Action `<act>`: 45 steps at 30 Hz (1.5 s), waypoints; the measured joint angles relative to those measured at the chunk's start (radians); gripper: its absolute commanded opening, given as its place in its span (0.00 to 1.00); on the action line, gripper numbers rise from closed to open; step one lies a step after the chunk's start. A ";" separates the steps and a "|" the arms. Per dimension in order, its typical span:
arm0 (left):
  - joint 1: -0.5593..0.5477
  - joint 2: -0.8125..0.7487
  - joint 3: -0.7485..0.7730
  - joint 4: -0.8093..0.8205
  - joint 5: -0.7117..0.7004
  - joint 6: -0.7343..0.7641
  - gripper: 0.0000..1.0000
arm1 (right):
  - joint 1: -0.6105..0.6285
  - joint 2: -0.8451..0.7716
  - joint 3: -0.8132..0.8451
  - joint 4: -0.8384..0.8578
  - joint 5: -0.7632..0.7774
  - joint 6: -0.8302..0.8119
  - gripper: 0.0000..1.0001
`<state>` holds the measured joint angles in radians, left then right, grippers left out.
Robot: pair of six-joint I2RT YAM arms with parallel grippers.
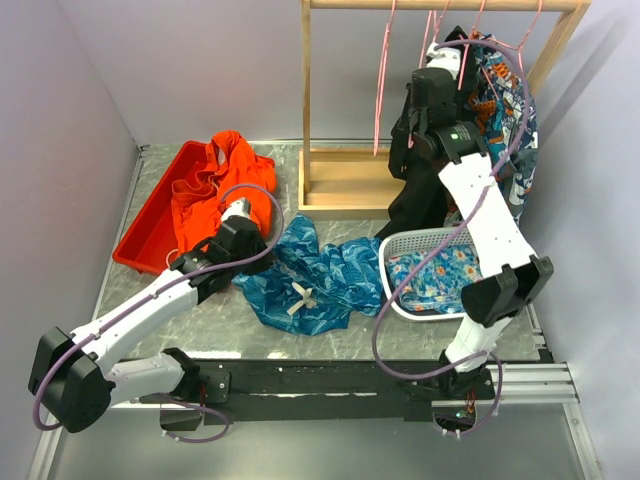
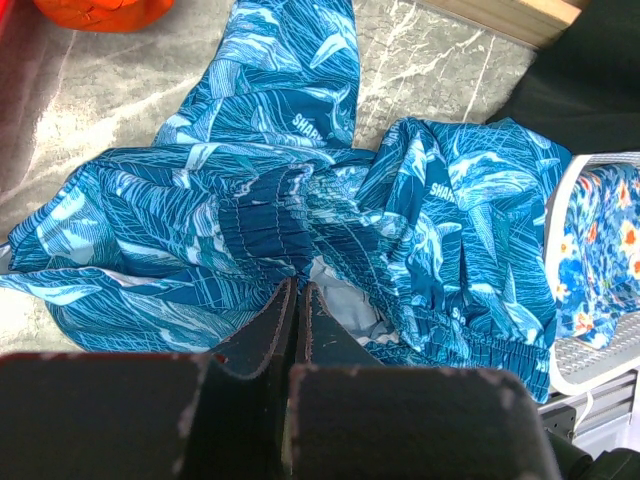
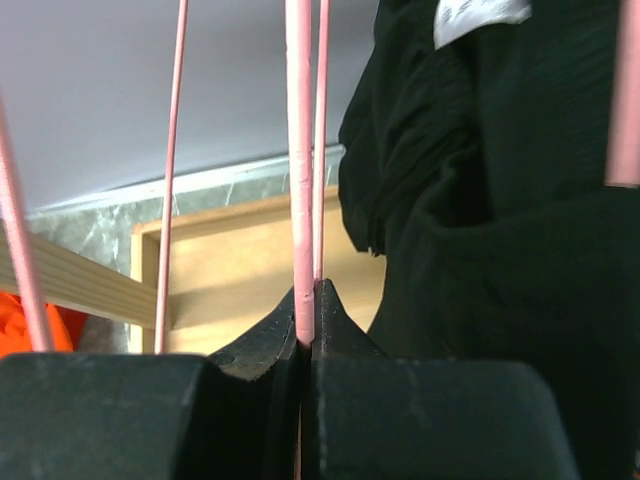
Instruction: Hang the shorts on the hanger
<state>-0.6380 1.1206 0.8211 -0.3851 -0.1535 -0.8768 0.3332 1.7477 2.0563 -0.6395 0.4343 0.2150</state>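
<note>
The teal-blue leafy-print shorts (image 1: 320, 275) lie crumpled on the table, their white drawstring (image 1: 300, 298) toward the front. They fill the left wrist view (image 2: 250, 190). My left gripper (image 1: 262, 245) (image 2: 297, 287) is shut, its tips right at the shorts' gathered waistband; no fabric shows between the fingers. My right gripper (image 1: 435, 70) (image 3: 308, 290) is raised at the wooden rack and shut on a thin pink hanger (image 3: 299, 150), one of several pink hangers (image 1: 381, 80) hanging from the top rail.
A red bin (image 1: 150, 230) holds the orange garment (image 1: 215, 185) at back left. A white basket (image 1: 420, 245) holds the floral garment (image 1: 440, 275) at right. The wooden rack (image 1: 345, 180) carries a black garment (image 1: 420, 200) (image 3: 500, 200) and a floral one (image 1: 505, 120).
</note>
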 measured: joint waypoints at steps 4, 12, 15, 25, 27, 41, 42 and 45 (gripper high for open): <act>0.000 0.000 0.000 0.000 0.000 0.000 0.01 | 0.000 -0.055 -0.017 0.012 0.007 -0.007 0.00; 0.000 -0.012 0.000 0.000 -0.008 0.000 0.01 | 0.020 -0.204 -0.211 0.066 0.009 -0.002 0.00; 0.000 -0.013 0.000 0.000 -0.022 0.000 0.01 | 0.037 -0.282 -0.328 0.079 0.005 0.008 0.00; 0.000 -0.013 -0.002 0.006 -0.088 -0.027 0.01 | 0.173 -0.552 -0.473 -0.017 0.006 0.077 0.00; 0.000 -0.013 -0.005 0.011 -0.101 -0.037 0.01 | 0.224 -0.618 -0.510 -0.051 0.022 0.108 0.00; 0.000 -0.003 -0.015 0.032 -0.210 -0.076 0.01 | 0.428 -1.007 -0.946 -0.332 -0.104 0.341 0.00; 0.000 0.002 -0.014 0.033 -0.214 -0.075 0.01 | 0.429 -1.023 -0.960 -0.342 -0.132 0.346 0.00; 0.000 0.013 -0.014 0.034 -0.225 -0.069 0.01 | 0.441 -1.056 -1.023 -0.347 -0.229 0.349 0.00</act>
<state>-0.6380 1.1336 0.8066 -0.3515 -0.3786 -0.9455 0.7738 0.6922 1.0328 -0.9863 0.2050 0.5640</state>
